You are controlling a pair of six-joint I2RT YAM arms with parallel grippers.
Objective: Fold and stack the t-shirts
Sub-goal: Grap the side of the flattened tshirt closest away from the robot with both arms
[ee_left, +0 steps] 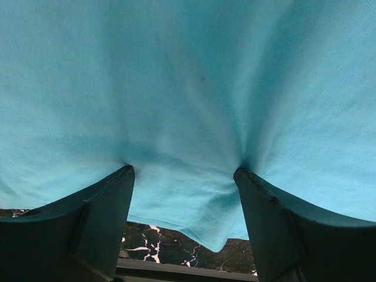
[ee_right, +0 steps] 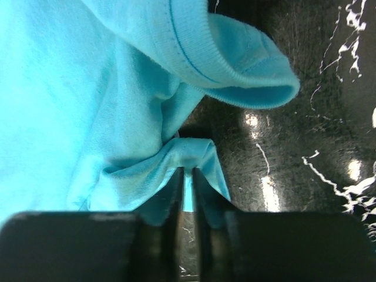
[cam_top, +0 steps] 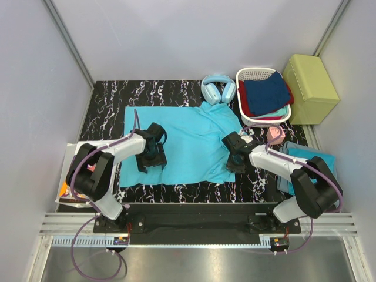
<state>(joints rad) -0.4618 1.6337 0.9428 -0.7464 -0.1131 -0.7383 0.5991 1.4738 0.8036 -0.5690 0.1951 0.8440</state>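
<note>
A cyan t-shirt (cam_top: 188, 141) lies spread on the black marbled table (cam_top: 111, 97). My left gripper (cam_top: 151, 158) rests on its left part. In the left wrist view the left gripper (ee_left: 183, 171) is open, both fingertips (ee_left: 120, 176) pressing into the cloth (ee_left: 188, 88), with the hem between them. My right gripper (cam_top: 234, 160) is at the shirt's right edge. In the right wrist view the right gripper (ee_right: 188, 171) is shut on a small fold of the shirt (ee_right: 88, 88), just below the ribbed collar (ee_right: 235, 64).
A white basket (cam_top: 249, 74) at the back right holds folded navy, red and teal shirts. Light blue headphones (cam_top: 218, 88) lie beside it. An olive box (cam_top: 310, 79) stands far right. A pink object (cam_top: 275, 136) and teal cloth (cam_top: 314, 157) lie right; papers (cam_top: 63, 189) lie left.
</note>
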